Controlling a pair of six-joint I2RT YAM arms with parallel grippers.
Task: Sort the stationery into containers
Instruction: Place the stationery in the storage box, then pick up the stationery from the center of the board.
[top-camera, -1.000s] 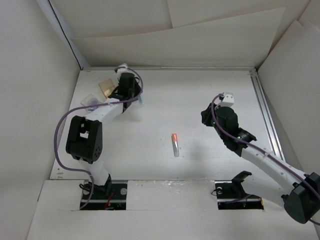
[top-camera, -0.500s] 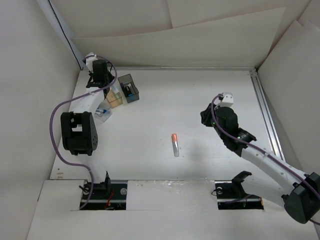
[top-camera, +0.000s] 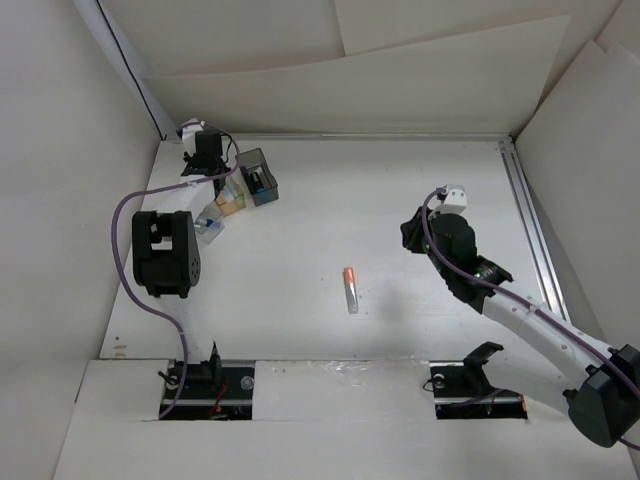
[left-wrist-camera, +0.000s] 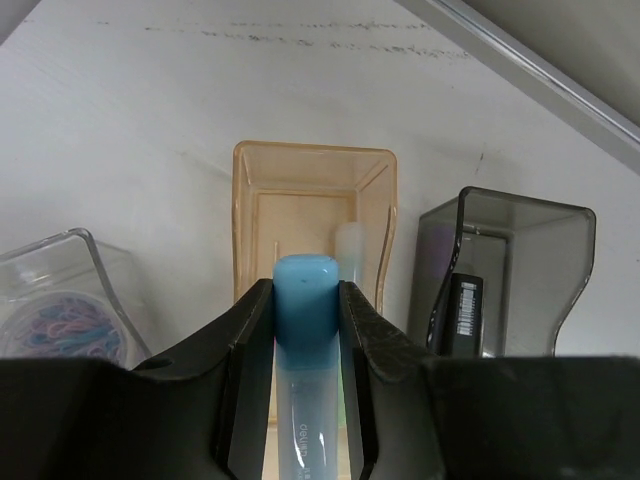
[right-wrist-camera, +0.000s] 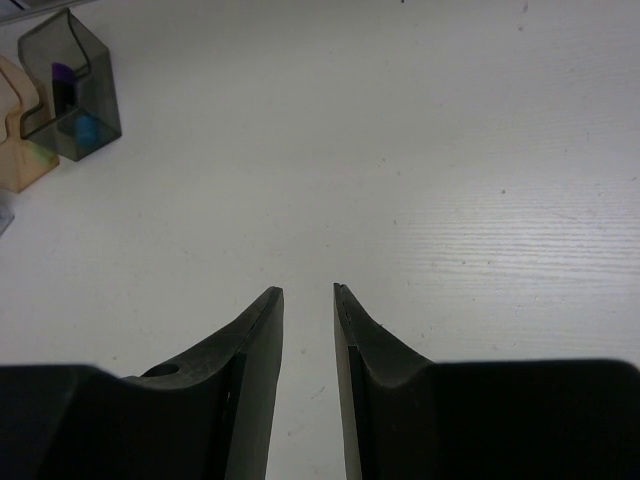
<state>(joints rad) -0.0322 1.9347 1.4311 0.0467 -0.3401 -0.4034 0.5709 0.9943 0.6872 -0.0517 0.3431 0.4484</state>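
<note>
Left hand (left-wrist-camera: 304, 292) is clamped tight on the light blue pen (left-wrist-camera: 305, 268), whose rounded tip pokes out between my fingers, in line with the amber box (left-wrist-camera: 250, 200). A pale tube (left-wrist-camera: 349, 248) leans inside that box. On one side stands the smoky grey box (left-wrist-camera: 520, 235), holding a dark barcoded pen (left-wrist-camera: 466, 312). On the other is the clear box (left-wrist-camera: 85, 250), with what may be coloured loops (left-wrist-camera: 60, 325) inside. My right hand (right-wrist-camera: 308, 292) hovers over the desk (right-wrist-camera: 450, 150), jaws slightly parted, gripping nothing. The orange-capped tube (top-camera: 350, 289) lies mid-desk, well apart from the boxes.
</note>
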